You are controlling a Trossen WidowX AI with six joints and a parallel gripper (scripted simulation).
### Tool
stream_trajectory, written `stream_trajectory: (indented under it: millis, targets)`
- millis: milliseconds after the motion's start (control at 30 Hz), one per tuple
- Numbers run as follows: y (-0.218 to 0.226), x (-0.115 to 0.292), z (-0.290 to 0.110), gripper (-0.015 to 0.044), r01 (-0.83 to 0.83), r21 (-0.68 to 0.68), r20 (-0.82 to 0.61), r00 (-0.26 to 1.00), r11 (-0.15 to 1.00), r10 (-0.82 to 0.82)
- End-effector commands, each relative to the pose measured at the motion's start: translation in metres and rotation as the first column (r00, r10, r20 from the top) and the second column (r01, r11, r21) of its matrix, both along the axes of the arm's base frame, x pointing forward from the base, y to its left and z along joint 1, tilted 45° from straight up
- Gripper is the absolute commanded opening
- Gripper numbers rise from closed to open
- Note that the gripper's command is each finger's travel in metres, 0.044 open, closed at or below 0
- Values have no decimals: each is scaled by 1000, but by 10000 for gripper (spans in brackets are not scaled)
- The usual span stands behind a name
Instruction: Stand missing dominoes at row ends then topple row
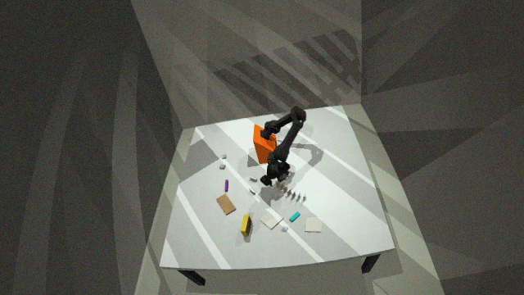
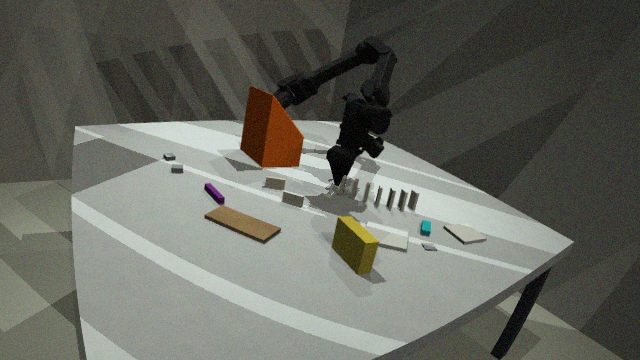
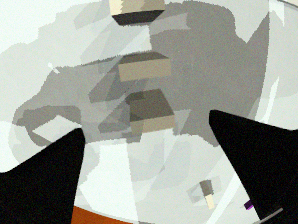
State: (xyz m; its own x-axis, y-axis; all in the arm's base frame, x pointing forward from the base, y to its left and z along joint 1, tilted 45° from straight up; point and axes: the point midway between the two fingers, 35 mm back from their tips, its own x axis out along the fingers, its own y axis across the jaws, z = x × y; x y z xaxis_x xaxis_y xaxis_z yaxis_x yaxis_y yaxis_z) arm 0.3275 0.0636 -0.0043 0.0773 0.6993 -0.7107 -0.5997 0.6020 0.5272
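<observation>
A row of several beige dominoes (image 1: 292, 193) (image 2: 385, 196) stands in the middle of the table (image 1: 352, 205) (image 2: 150, 270). My gripper (image 1: 268, 180) (image 2: 336, 182) (image 3: 147, 125) is open at the row's left end, low over the table. In the wrist view the nearest domino (image 3: 152, 111) stands upright between the spread fingertips, not gripped, with the other dominoes (image 3: 145, 70) in line behind it. Two more dominoes (image 1: 253, 179) (image 2: 275, 183) (image 2: 293, 199) lie flat to the left of the row.
An orange wedge (image 1: 264, 145) (image 2: 270, 130) stands behind the gripper. A yellow block (image 1: 245, 224) (image 2: 355, 244), brown slab (image 1: 226, 203) (image 2: 242, 223), purple bar (image 1: 226, 185) (image 2: 214, 193), teal block (image 1: 294, 216) (image 2: 425, 227) and white tiles (image 1: 313, 224) (image 2: 465, 233) lie in front.
</observation>
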Motion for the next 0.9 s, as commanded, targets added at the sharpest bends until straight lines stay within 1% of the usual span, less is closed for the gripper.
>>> stream_trajectory:
  millis: [0, 33, 167, 433, 500, 567, 767, 867]
  targets:
    - [-43, 6, 38, 440, 21, -16, 22, 1000, 1000, -20]
    - [-56, 3, 51, 440, 18, -16, 23, 1000, 1000, -18]
    - [-84, -7, 84, 440, 5, -10, 30, 1000, 1000, -5]
    - [-87, -8, 84, 440, 0, -10, 35, 999, 1000, 0]
    - [-95, -12, 63, 440, -27, -17, 61, 998, 999, 28]
    - [-106, -21, 29, 440, -71, -28, 103, 992, 997, 73]
    - [-124, -65, -56, 440, -194, -59, 221, 954, 979, 203]
    - [-125, -72, -66, 440, -209, -63, 235, 947, 976, 218]
